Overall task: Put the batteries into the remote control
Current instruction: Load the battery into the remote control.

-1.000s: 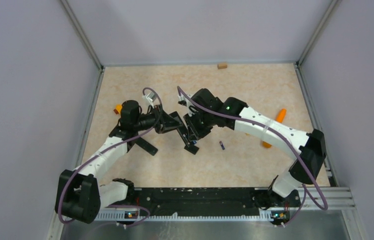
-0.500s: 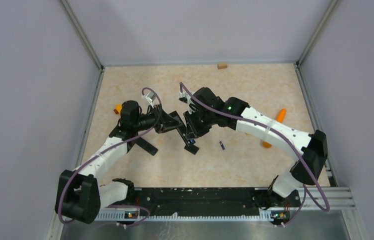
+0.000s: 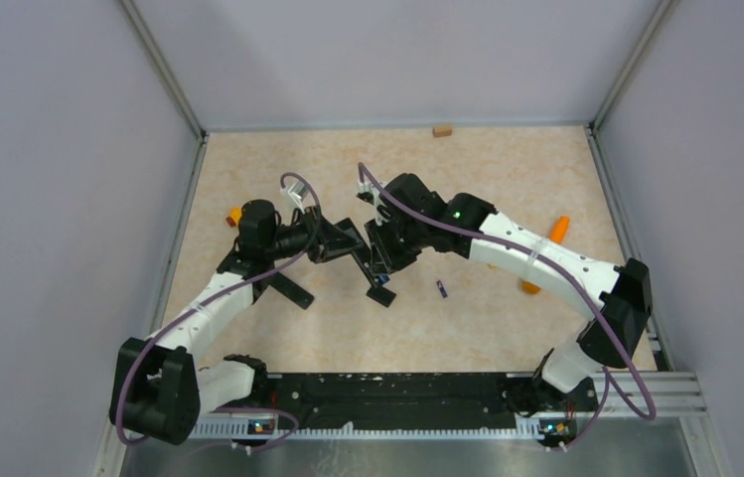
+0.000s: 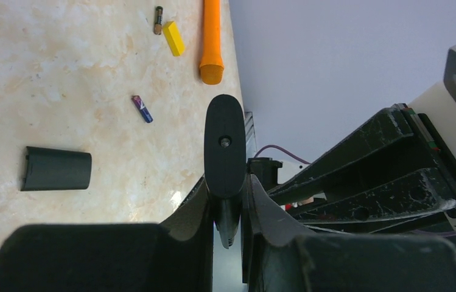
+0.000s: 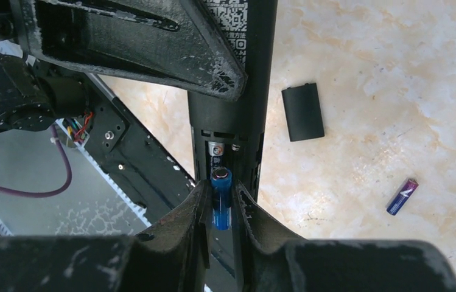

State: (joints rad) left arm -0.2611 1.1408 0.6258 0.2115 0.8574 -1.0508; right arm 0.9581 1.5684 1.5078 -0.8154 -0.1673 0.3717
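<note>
Blue battery [image 5: 220, 204], pinched in the right gripper [image 5: 220, 190], sits at the open bay [image 5: 224, 149] of the remote [image 5: 228, 91], which the left gripper [image 4: 230, 188] clamps. QR code [image 5: 228, 15] on its back; print beside it unreadable. Spare battery [image 5: 402, 196] lies at three o'clock, cover [image 5: 303, 112] at one.

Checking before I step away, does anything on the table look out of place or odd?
A black battery cover lies detached on the table, with one battery loose nearby, not touching it. That fits mid-loading; nothing looks spilled or damaged.
</note>
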